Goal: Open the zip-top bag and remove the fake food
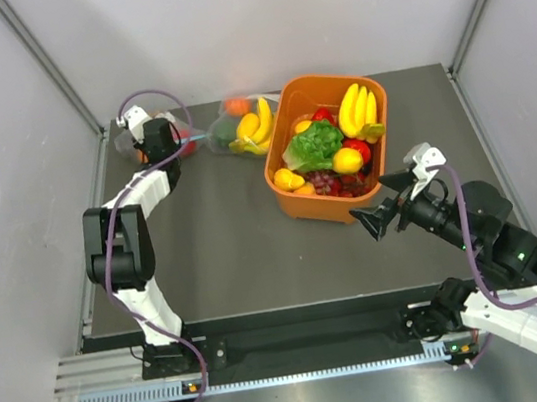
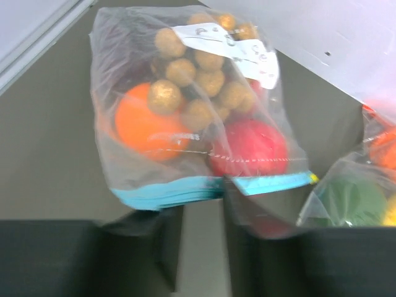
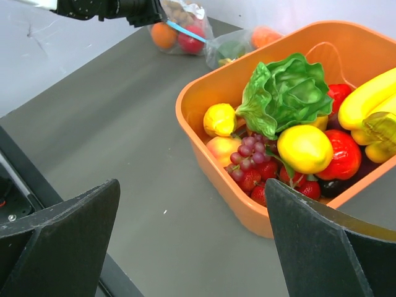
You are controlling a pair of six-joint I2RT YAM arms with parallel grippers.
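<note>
The zip-top bag point(image 2: 185, 124) lies on the dark table at the far left corner, its teal zip strip point(image 2: 167, 193) facing my left gripper point(image 2: 203, 209). Inside it are the bunch of tan-brown round fruit, the orange point(image 2: 143, 124) and the red apple point(image 2: 250, 148). The left jaws stand a little apart with table showing between them. The strip lies at the fingertips and a clear flap drapes over the right finger point(image 2: 266, 247). In the top view the left gripper point(image 1: 168, 147) covers most of the bag point(image 1: 184, 145). My right gripper point(image 1: 389, 205) is wide open and empty beside the basket.
An orange basket point(image 1: 289, 203) full of fake fruit, bananas and lettuce stands right of centre. A second clear bag with bananas point(image 1: 245, 126) lies between the zip-top bag and the basket. Grey walls close in the back and both sides.
</note>
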